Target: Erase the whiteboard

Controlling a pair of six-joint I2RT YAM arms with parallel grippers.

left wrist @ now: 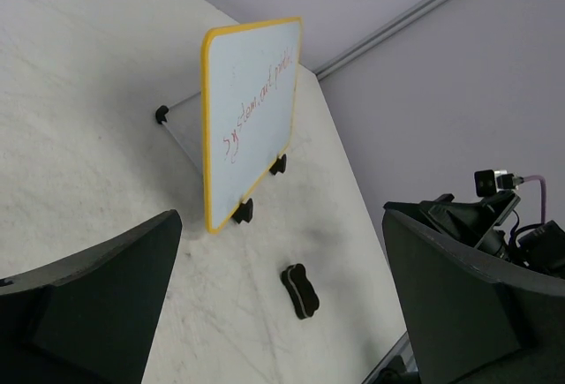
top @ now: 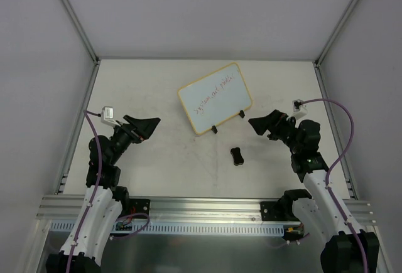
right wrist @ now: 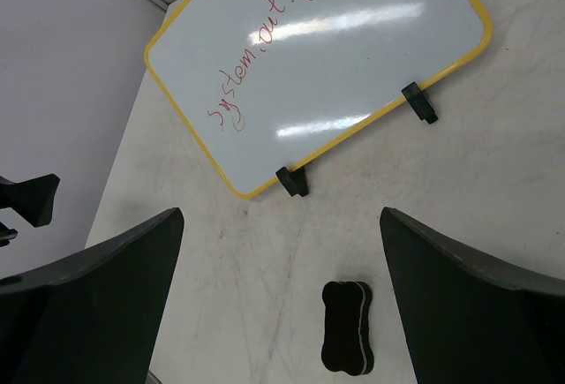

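Observation:
The whiteboard (top: 215, 98) stands tilted on two black clip feet at the table's middle back, yellow-framed, with red handwriting across it. It also shows in the left wrist view (left wrist: 252, 119) and the right wrist view (right wrist: 327, 57). A small black eraser block (top: 237, 156) lies flat on the table in front of the board, also in the left wrist view (left wrist: 300, 290) and the right wrist view (right wrist: 346, 340). My left gripper (top: 151, 126) is open and empty, left of the board. My right gripper (top: 257, 124) is open and empty, right of the board's near corner.
The table (top: 163, 160) is pale with faint scuff marks, bounded by grey walls and aluminium rails (top: 188, 207) along the near edge and sides.

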